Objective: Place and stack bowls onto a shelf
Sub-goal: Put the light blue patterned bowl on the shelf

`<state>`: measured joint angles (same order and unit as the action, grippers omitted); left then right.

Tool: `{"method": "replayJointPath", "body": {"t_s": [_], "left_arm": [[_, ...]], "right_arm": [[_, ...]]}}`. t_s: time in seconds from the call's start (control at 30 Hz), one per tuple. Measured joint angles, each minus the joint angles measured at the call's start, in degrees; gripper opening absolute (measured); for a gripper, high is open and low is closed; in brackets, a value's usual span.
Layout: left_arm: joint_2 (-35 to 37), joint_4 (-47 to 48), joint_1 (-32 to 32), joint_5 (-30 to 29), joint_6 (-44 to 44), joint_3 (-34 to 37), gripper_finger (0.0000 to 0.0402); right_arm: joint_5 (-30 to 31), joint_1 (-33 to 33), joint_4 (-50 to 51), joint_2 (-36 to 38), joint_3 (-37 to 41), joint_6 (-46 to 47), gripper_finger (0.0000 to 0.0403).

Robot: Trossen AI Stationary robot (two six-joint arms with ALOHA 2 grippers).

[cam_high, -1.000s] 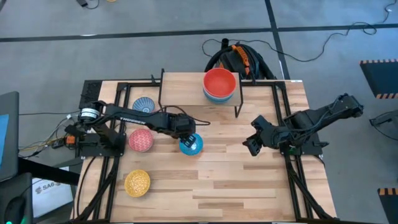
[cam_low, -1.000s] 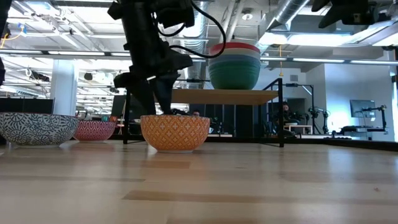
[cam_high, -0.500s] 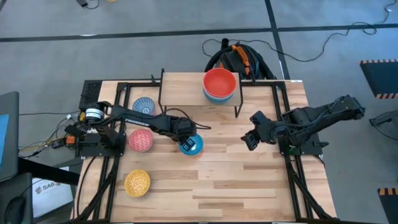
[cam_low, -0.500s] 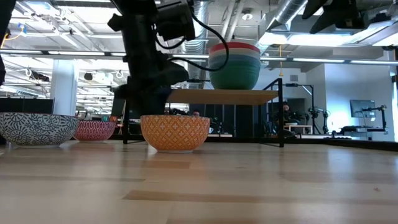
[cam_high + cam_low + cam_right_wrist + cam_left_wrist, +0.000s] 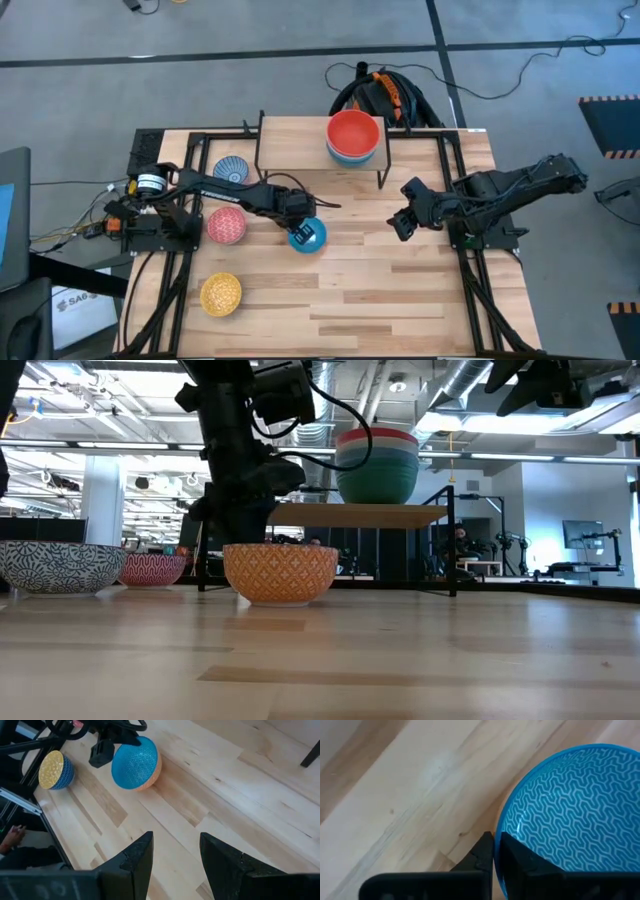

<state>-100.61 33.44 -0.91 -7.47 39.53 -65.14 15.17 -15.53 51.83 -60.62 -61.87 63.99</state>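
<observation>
A bowl, blue-patterned inside (image 5: 310, 236) and orange outside (image 5: 281, 572), stands on its base on the tabletop, left of centre. My left gripper (image 5: 297, 222) is shut on its rim. My right gripper (image 5: 405, 222) hovers open above the table's right half, holding nothing (image 5: 175, 855). The shelf (image 5: 300, 150) stands at the far edge on black legs; at its right end sits a stack of bowls with a red one on top (image 5: 353, 135). A blue-and-white bowl (image 5: 231, 170), a pink one (image 5: 226, 225) and a yellow one (image 5: 221, 294) stand on the table's left side. My left gripper pinches the bowl's rim (image 5: 499, 827) on the side toward the table's left edge, one finger (image 5: 517, 862) inside the bowl and one (image 5: 481, 857) outside. The fingers point down from above. The bowl stands upright with its base on the table (image 5: 281, 600).
The shelf board's left half (image 5: 290, 140) is bare. Black frame rails (image 5: 470, 290) run along both table sides. Cables and an orange-black bundle (image 5: 385, 95) lie beyond the far edge. Bare wood (image 5: 380, 300) spreads across the near right.
My left gripper has shut on the blue bowl's rim, with one finger inside and one outside; the bowl has stayed on the table.
</observation>
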Motion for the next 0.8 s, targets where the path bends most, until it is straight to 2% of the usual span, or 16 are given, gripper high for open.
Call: {"method": "replayJointPath", "body": {"t_s": [0.2,0.43,0.63,0.8], "left_arm": [[2.6,1.0,0.1,1.2,-0.5,0.1,0.0002],[12.0,6.1,-0.1,0.2,-1.0,-0.4,0.0001],[19.0,16.1,-2.5,-3.3,-5.7,-6.5,0.0000],[20.1,23.7,-7.3,-4.4,-12.5,-14.3,0.0000]], "right_arm": [[-0.1,0.0,0.7,0.0,0.0,-0.1,0.0187],[-2.2,0.0,1.7,0.0,0.0,-0.5,0.0187],[-4.0,1.5,1.5,0.0,0.0,-1.0,0.0187],[-4.8,3.8,1.1,0.0,0.0,-1.0,0.0187]]}}
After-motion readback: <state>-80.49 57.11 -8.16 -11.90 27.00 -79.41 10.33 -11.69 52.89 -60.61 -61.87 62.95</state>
